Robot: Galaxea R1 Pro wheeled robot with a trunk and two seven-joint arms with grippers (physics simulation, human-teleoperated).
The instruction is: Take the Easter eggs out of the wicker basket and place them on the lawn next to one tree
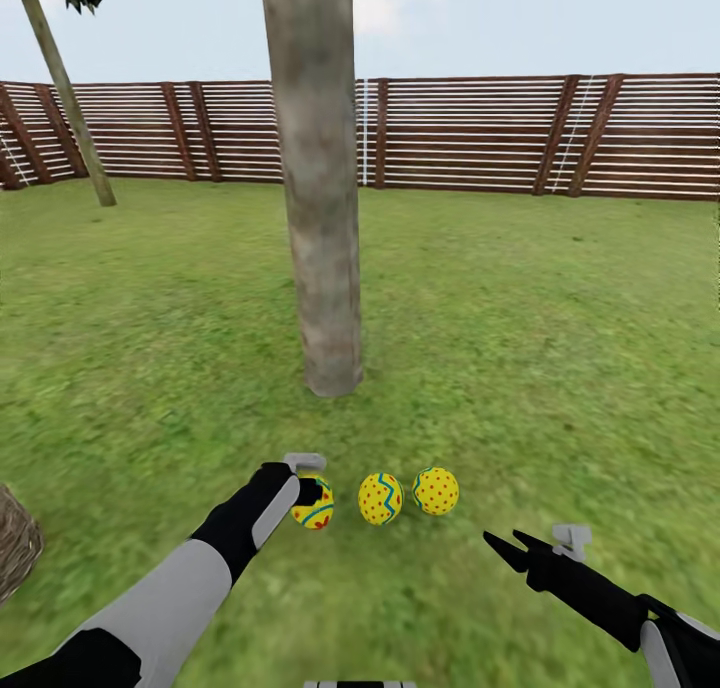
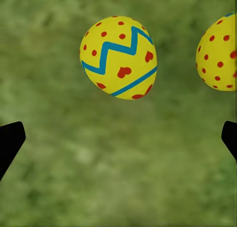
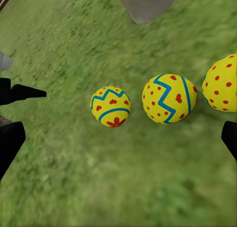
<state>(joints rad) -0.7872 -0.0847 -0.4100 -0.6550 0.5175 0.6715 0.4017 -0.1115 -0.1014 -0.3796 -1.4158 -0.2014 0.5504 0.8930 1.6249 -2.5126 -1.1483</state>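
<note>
Three yellow Easter eggs with red dots lie in a row on the lawn (image 1: 520,348), a short way in front of the tree (image 1: 320,218) with the thick grey-brown trunk. The left egg (image 1: 320,514) has blue zigzags, as does the middle egg (image 1: 380,498); the right egg (image 1: 436,490) is mostly dotted. My left gripper (image 1: 306,485) hovers open just over the left egg (image 2: 118,57), its fingers wide apart and not touching it. Near the eggs' right side, my right gripper (image 1: 505,543) is open and empty. An edge of the wicker basket (image 1: 15,553) shows at the far left.
A brown slatted fence (image 1: 480,133) closes the garden behind the tree. A thin leaning trunk (image 1: 65,98) stands at the back left. Open grass spreads to the right of the tree and around the eggs.
</note>
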